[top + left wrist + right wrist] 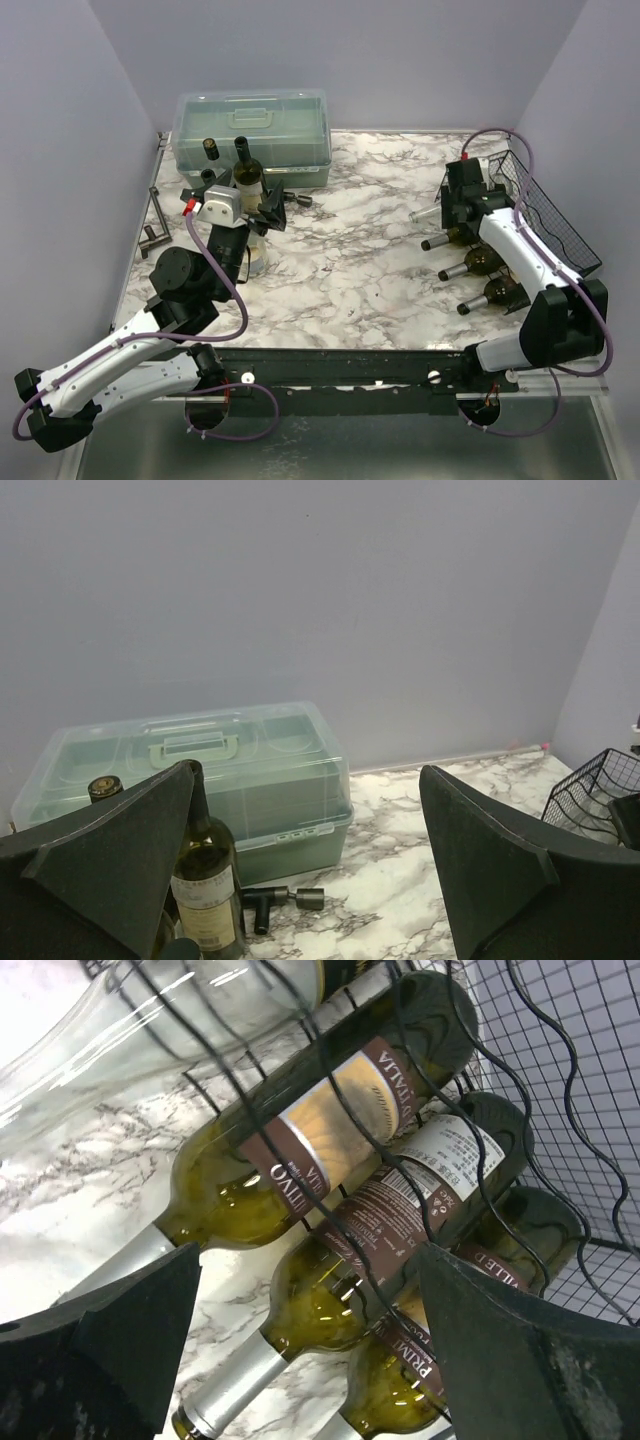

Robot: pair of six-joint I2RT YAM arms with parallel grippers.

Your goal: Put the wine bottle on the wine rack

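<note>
Several dark green wine bottles (247, 170) stand upright at the back left. My left gripper (262, 210) is open and empty just in front of them. In the left wrist view one labelled bottle (207, 875) stands just past my left finger (100, 865), partly hidden by it. The black wire wine rack (570, 232) stands at the right with three green bottles (487, 262) lying in its lower cradles and a clear bottle (428, 213) above. My right gripper (463, 198) is open and empty at the rack's front (560, 1060), over the bottle necks (330, 1300).
A translucent grey-green plastic box (252, 135) with a handle stands at the back left, behind the upright bottles. A small black T-shaped tool (268, 902) lies on the marble in front of it. A metal stand (155, 225) sits at the left edge.
</note>
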